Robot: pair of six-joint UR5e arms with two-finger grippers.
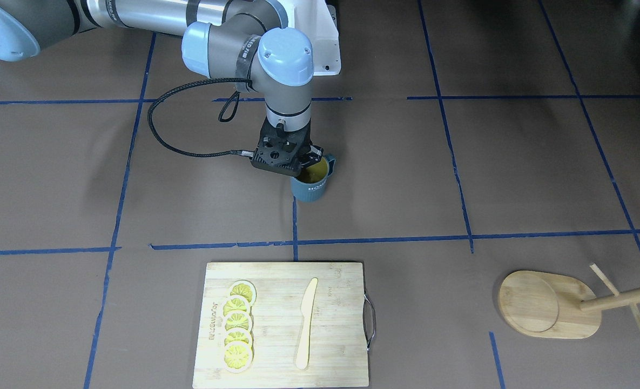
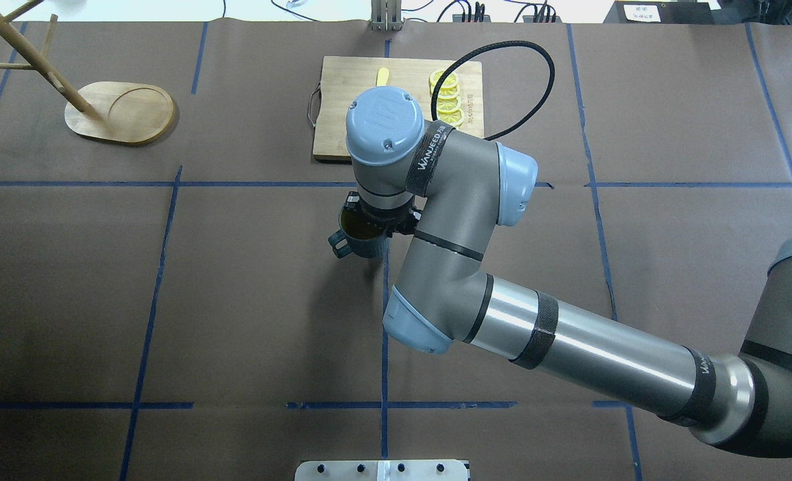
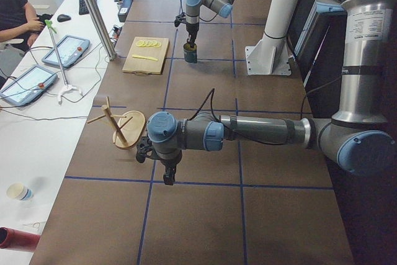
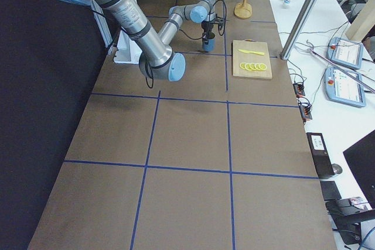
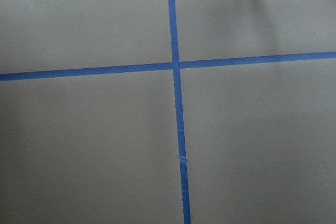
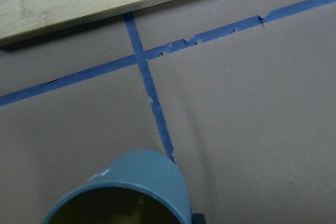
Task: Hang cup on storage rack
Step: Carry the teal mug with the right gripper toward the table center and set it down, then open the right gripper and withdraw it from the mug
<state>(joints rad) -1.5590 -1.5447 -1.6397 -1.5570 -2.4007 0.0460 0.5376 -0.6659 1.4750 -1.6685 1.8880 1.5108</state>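
Brown paper-covered table (image 1: pixel 514 162) gridded with blue tape: we see the cup (image 1: pixel 310 188) upright near the centre, well apart from the storage rack (image 1: pixel 546 305), which stands toward the robot's left. The right gripper (image 1: pixel 310 158) points straight down at the cup's rim, and its jaws have closed on the wall. The left gripper (image 3: pixel 168 179) hangs over bare table near the rack, its jaws unreadable. We judge the grasp to be the step in hand; the next move calls for opening the right gripper and letting go of the cup.
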